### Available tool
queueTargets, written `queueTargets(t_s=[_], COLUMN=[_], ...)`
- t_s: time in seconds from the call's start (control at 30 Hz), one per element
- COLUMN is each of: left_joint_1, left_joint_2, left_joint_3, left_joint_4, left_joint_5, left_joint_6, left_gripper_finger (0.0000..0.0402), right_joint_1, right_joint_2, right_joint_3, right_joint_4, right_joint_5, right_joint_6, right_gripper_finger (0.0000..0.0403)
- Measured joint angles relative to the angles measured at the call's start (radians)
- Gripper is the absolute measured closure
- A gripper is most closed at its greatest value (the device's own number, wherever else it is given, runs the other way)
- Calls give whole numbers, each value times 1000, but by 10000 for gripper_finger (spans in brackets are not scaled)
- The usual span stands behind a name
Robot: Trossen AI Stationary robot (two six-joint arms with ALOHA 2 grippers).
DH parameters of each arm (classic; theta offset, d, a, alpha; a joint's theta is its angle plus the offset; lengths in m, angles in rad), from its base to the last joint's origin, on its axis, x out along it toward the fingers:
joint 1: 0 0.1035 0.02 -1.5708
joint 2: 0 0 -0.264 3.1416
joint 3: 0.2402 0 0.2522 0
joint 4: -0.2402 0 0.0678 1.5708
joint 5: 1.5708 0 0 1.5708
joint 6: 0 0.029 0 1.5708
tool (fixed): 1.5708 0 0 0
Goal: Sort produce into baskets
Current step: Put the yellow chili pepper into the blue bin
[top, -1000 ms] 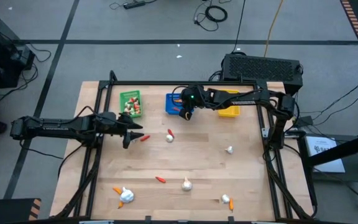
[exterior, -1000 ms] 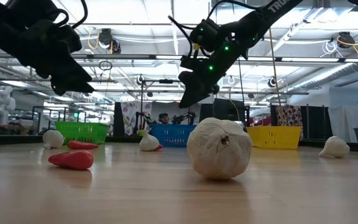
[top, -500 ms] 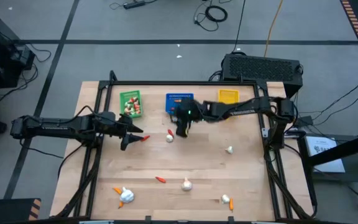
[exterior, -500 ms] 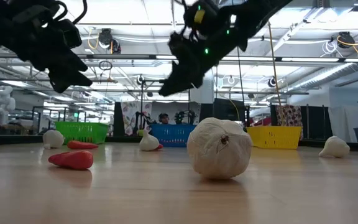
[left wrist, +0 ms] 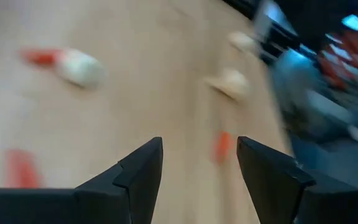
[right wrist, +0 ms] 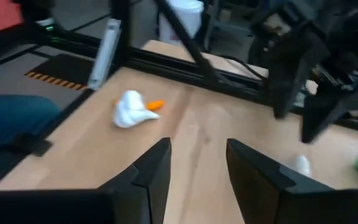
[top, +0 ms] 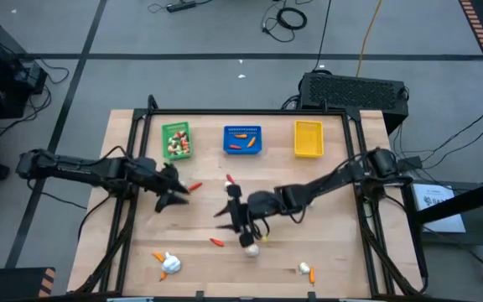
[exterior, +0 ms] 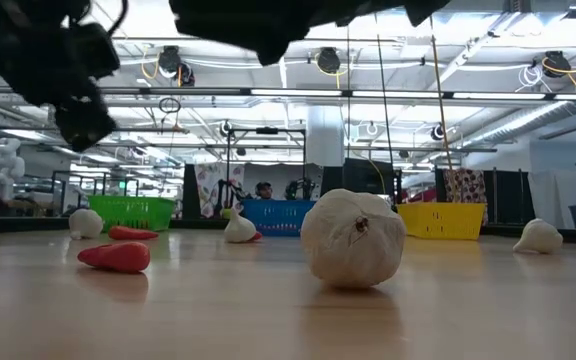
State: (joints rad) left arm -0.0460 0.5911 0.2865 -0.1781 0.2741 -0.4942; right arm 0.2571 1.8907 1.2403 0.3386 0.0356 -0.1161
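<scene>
A pale wooden table (top: 325, 235) fills the middle, edged by a black metal frame (top: 250, 112). Behind its far right corner, a large black box (top: 355, 91) sits on the grey floor (top: 183, 75). Cables (top: 290, 17) coil on that floor. Across the table, ceiling lights (exterior: 330, 60) glow over the room.

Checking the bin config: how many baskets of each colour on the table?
Green basket: 1
Blue basket: 1
Yellow basket: 1
Total: 3
</scene>
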Motion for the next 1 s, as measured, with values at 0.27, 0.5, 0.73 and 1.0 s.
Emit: queueTargets(t_s=[0.27, 0.5, 0.73, 1.0], left_joint_1=[-315, -651, -908, -1043], left_joint_2=[49, 253, 525, 690], left_joint_3=[124, 286, 401, 456], left_joint_4=[-150, -288, -366, -404], left_joint_5=[-39, -172, -219, -350], left_joint_6=[-191, -460, -671, -719], left_gripper_finger=[199, 201, 201, 202], right_joint_1=[46, 46, 60, 58], right_joint_2=[8, 8, 8, 8], right_joint_3=[0, 0, -1, -1], right_joint_4=[-3, -26, -37, -24], right_joint_5=[137, 150, 148, 148], right_joint_6=[13, 81, 109, 60], right_gripper_finger=[257, 257, 257, 257])
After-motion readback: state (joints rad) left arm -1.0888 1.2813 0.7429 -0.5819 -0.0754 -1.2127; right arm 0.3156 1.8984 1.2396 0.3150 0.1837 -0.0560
